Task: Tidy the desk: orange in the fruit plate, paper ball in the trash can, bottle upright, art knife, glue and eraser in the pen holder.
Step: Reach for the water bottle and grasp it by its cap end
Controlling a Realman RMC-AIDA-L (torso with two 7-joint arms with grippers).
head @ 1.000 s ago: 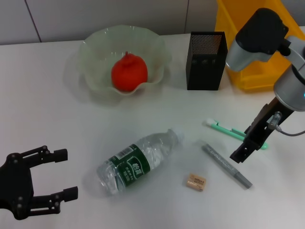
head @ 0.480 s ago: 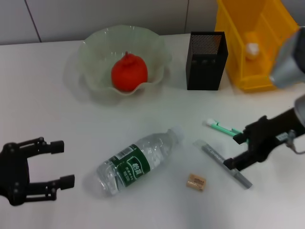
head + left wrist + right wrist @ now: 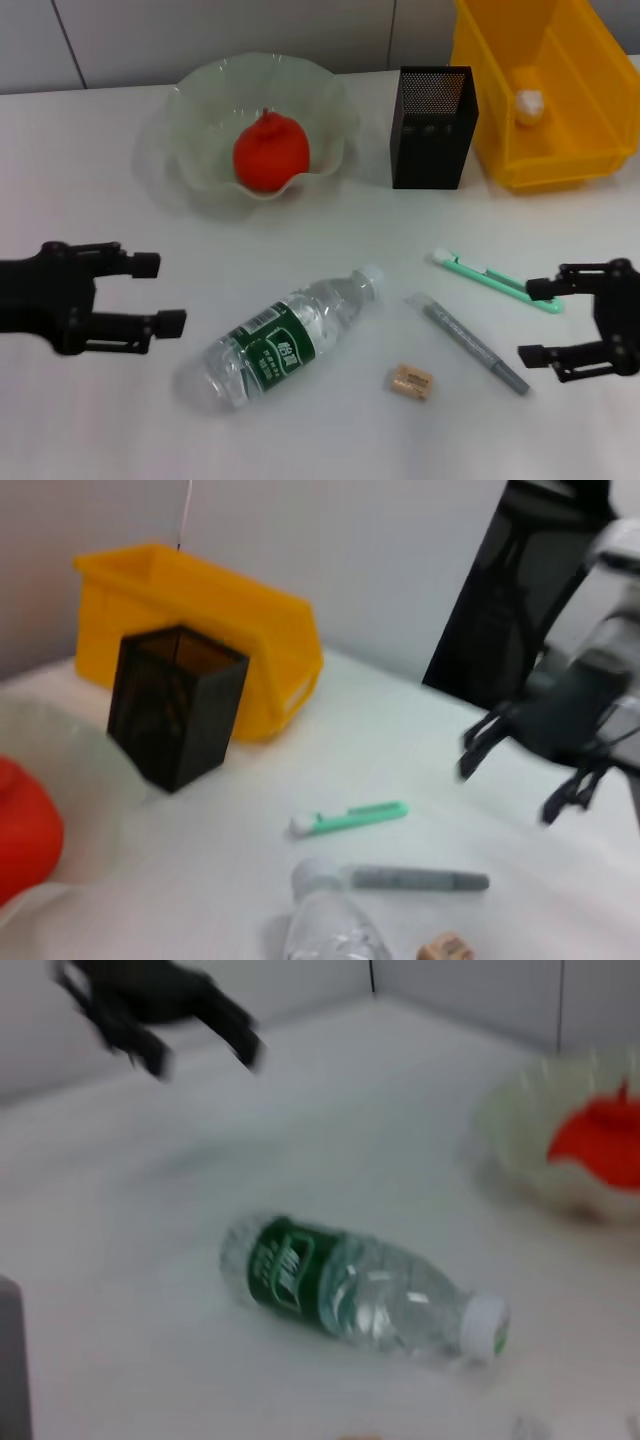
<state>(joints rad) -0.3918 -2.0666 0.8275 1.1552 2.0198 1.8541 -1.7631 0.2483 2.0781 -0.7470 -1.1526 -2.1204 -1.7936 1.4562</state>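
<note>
White smooth bench [image 3: 80, 180] carries a clear ribbed plastic bottle [image 3: 285, 340] lying flat between the wide-spread black left pincer [image 3: 165, 293] and right pincer [image 3: 533, 320], both empty.

Left gripper [image 3: 160, 295] and right gripper [image 3: 535, 322] both hover agape.

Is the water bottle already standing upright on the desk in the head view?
No, the bottle lies on its side on the desk, its white cap pointing toward the pen holder.
</note>
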